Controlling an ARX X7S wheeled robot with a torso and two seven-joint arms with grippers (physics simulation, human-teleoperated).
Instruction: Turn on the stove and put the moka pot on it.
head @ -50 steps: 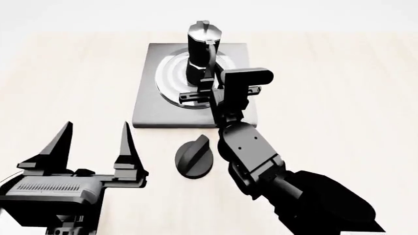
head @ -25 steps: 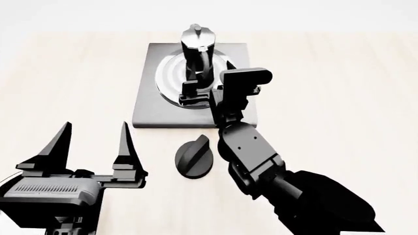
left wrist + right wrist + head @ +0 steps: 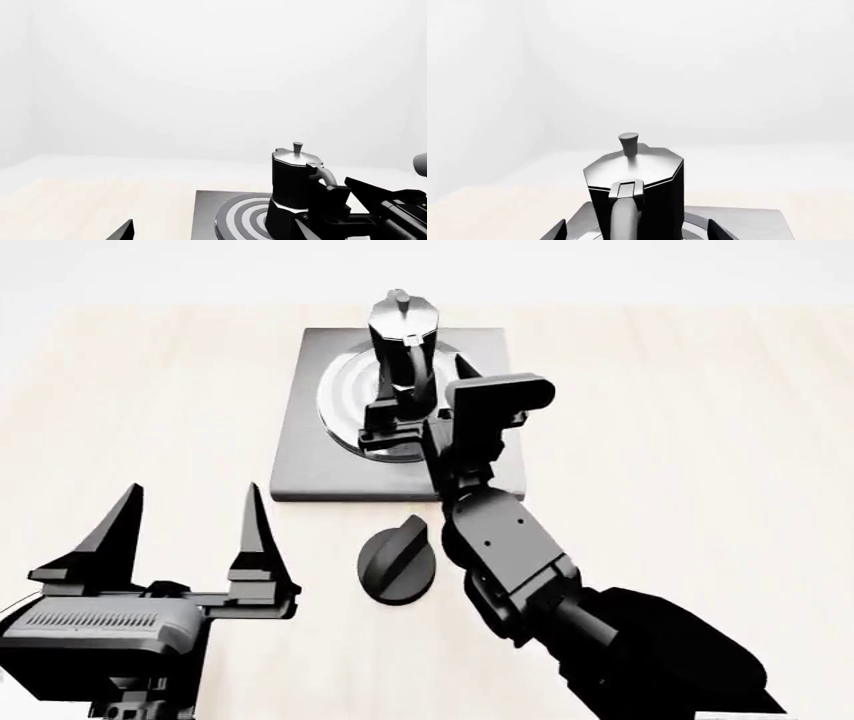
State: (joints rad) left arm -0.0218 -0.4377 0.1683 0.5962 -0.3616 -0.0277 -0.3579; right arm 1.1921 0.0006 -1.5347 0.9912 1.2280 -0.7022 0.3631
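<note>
The moka pot (image 3: 400,335), black with a silver lid, stands upright on the stove's rings (image 3: 350,390). The stove (image 3: 300,460) is a dark-grey slab, and its round black knob (image 3: 396,560) lies on the table just in front of it. My right gripper (image 3: 416,405) is open around the pot's lower body and handle. In the right wrist view the pot (image 3: 654,190) stands between the fingertips (image 3: 558,229) with gaps on both sides. My left gripper (image 3: 190,492) is open and empty, near left of the knob. The left wrist view shows the pot (image 3: 293,185) on the stove (image 3: 207,215).
A light wooden table (image 3: 694,440) spreads around the stove. My right forearm (image 3: 534,580) runs from the lower right, right of the knob, up to the stove's front edge. Behind the table is a plain white background.
The moka pot has shifted slightly left on the rings and now stands upright. My right gripper's fingers have spread away from its handle. The left gripper has barely moved.
</note>
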